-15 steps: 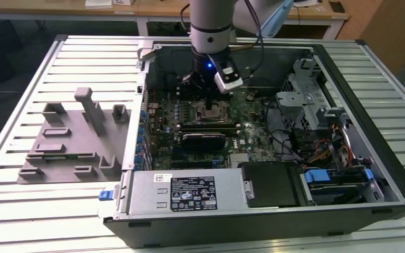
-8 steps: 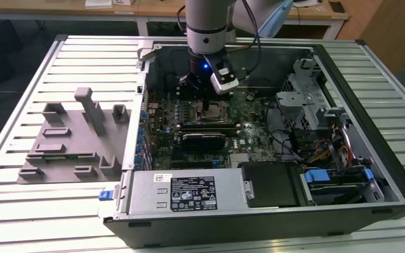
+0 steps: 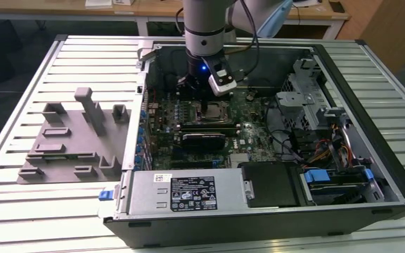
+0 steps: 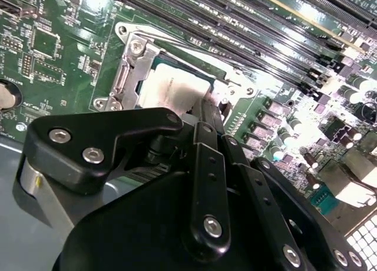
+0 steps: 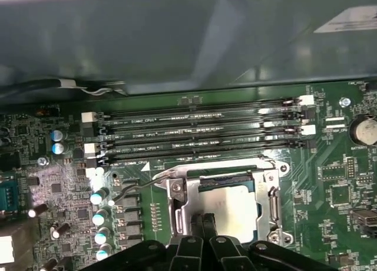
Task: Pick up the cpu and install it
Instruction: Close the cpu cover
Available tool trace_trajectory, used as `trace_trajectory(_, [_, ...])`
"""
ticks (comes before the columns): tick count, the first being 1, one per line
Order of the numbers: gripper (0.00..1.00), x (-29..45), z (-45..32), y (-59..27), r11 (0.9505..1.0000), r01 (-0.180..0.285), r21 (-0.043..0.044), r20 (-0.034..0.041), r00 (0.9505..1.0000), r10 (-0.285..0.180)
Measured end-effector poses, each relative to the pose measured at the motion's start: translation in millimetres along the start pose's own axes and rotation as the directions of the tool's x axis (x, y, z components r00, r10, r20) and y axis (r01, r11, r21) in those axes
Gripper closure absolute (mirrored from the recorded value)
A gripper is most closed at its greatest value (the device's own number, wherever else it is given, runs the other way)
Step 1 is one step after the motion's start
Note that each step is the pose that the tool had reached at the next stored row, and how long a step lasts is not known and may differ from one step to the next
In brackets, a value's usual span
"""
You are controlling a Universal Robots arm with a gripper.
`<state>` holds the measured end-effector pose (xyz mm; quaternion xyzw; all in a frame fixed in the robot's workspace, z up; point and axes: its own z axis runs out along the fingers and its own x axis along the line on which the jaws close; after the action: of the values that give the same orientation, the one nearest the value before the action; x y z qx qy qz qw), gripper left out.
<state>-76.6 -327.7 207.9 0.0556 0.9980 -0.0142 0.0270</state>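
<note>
Silver-grey cpu (image 5: 231,201): flat in the socket (image 5: 177,191) on the green board (image 5: 330,165), inside the open case (image 3: 371,174) on the slatted worktop (image 3: 19,221). Black claw (image 5: 203,219): we see its two fingers (image 5: 197,225) closed side by side with nothing between them, tips at the cpu's edge; we cannot confirm contact. Relation: we judge the cpu to lie directly beneath the tips, square to the socket. The arm (image 3: 204,26) stands upright over that spot.
</note>
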Motion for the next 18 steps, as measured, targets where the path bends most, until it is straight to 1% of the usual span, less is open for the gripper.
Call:
trace_trajectory(9, [0.89, 8.3, 1.5, -0.7, 1.0000, 0.001, -0.0003, 0.0002, 1.0000, -0.001])
trace_trajectory(18, [0.89, 11.7, 4.8, -1.0, 0.9999, 0.011, -0.0008, 0.0004, 0.9999, -0.011])
